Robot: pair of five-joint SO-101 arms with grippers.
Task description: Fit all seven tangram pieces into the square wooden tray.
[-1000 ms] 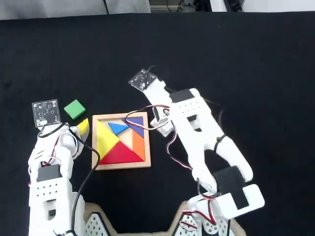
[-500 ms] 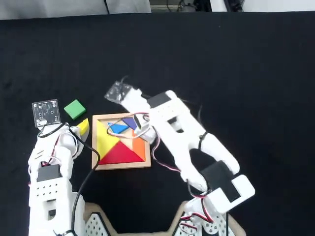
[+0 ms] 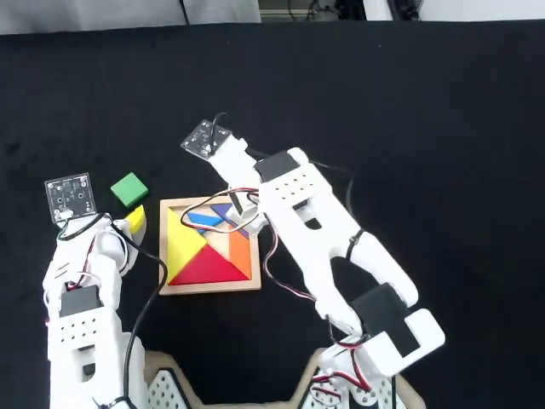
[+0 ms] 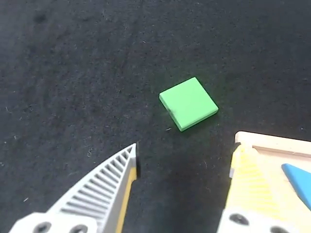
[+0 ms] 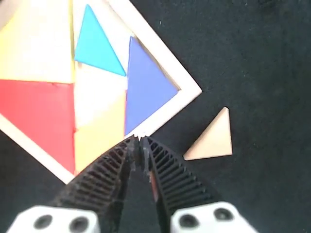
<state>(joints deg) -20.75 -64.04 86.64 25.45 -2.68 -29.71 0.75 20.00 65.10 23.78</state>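
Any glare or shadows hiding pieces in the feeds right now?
High view: even light, no glare on the tray; the right arm covers part of it. Left wrist view: the green square casts just a thin shadow on the matte cloth. Right wrist view: glare washes out the yellow piece and bare wood; the end effector overlaps the tray's edge, beige triangle plainly lit.

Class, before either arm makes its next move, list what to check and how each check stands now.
1. All pieces in the square wooden tray: not ok; green square piece and tan triangle piece lie on the black table.
2. Left gripper open facing the green square piece: ok.
3. Right gripper empty: ok, shut on nothing.
4. Right gripper clear of tray: not ok, over its rim.
5. Room left in tray: ok, bare wood shows.
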